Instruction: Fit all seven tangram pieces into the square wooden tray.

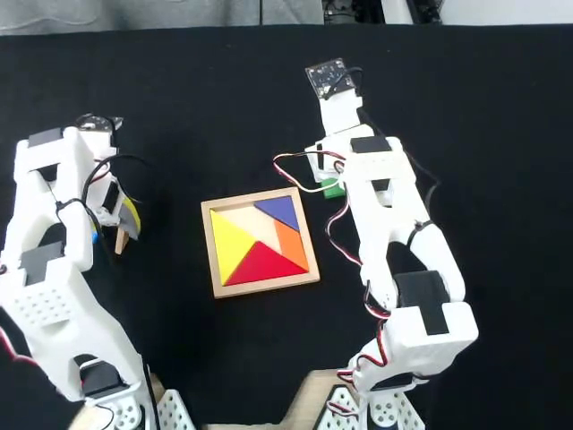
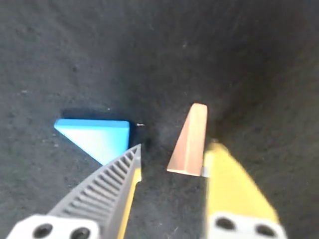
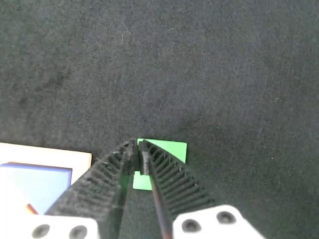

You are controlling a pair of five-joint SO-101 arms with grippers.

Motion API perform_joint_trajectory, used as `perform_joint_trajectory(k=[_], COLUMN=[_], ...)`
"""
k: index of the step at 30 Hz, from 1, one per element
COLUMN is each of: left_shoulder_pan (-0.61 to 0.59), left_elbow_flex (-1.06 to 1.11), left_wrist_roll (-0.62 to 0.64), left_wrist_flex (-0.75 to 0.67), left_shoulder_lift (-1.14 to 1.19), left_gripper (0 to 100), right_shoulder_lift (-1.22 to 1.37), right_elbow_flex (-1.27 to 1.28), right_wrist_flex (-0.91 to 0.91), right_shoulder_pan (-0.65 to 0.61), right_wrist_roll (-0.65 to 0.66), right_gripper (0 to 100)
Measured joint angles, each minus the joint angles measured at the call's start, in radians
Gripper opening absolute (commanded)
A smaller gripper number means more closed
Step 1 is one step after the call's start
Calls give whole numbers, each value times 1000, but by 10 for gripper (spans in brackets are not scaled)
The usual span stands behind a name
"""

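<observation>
Four coloured pieces sat in the tray; three remained out. Left gripper open, tan triangle between its jaws, blue triangle just outside. Right gripper closed, green square under its tips.

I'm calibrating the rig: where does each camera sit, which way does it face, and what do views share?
High view: fixed above the table, looking down on the wooden tray; both arms show.
Left wrist view: on the left arm, looking down past the left gripper at a blue triangle and a wood-coloured piece.
Right wrist view: on the right arm, looking down past the right gripper at a green piece.
Shared: the high and right wrist views both show the green piece and the tray.
</observation>
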Motion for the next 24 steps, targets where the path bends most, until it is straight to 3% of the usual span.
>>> perform_joint_trajectory(k=[4,9,13,18,24], left_shoulder_pan=[0,32,109,239,499], left_elbow_flex=[-6,-49,-163,-192,-192], left_wrist_roll=[0,60,233,522,740], left_wrist_flex=[15,166,318,344,342], left_shoulder_lift=[-2,-2,-2,-97,-318], left_gripper=[68,65,64,64,69], right_shoulder_lift=[0,0,0,0,0], right_elbow_flex=[0,0,0,0,0], right_wrist_flex=[0,0,0,-9,-35], right_shoulder_pan=[0,0,0,3,49], right_wrist_roll=[0,0,0,2,0], right_gripper=[11,11,11,11,11])
